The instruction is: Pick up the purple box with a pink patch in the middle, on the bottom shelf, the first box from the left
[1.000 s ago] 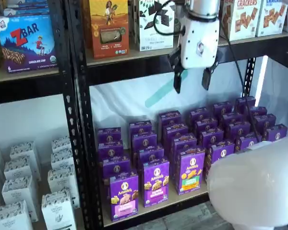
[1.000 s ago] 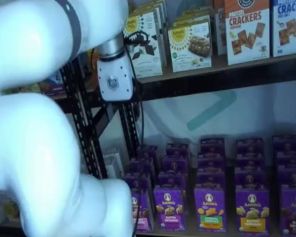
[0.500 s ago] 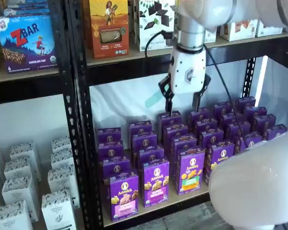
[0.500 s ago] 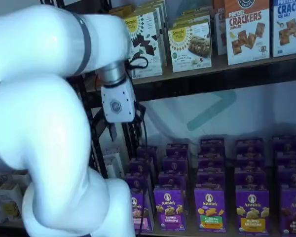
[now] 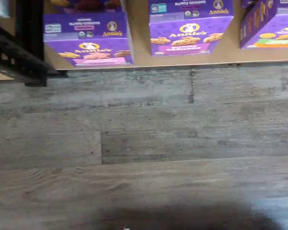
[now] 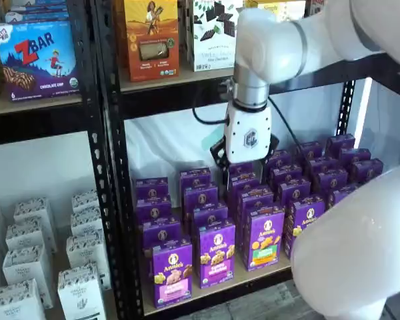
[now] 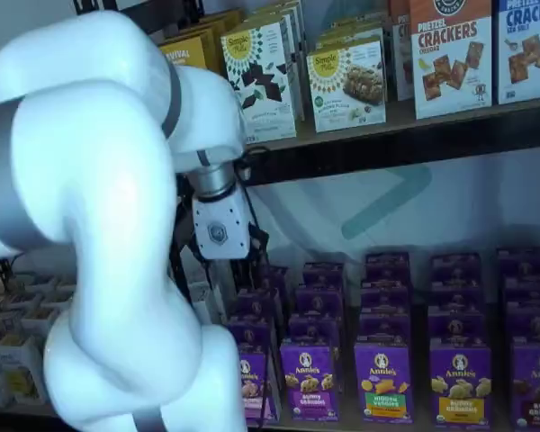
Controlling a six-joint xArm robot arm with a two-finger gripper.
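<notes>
Approach stage only — gripper [image 6: 244, 175] spread wide and empty, above and behind the purple box [image 6: 172, 273], which stands untouched on the bottom shelf [image 6: 217, 288] — descent, grasp, lift remain.

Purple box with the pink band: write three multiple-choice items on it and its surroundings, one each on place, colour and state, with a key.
1. Where does the purple box stand?
A. front edge of the bottom shelf
B. top shelf
C. floor

2. What colour is the band on the front box right beside it?
A. green
B. pink
C. blue

3. What is the state of the hand?
A. closed on the purple box
B. above the rows, holding nothing
C. resting on the floor

Key: 1 A, the box stands in the front row at the board's edge in both shelf views. 2 B, a pink band crosses that carton's lower front. 3 B, the hand hangs over cartons further back, clear of the purple box.
</notes>
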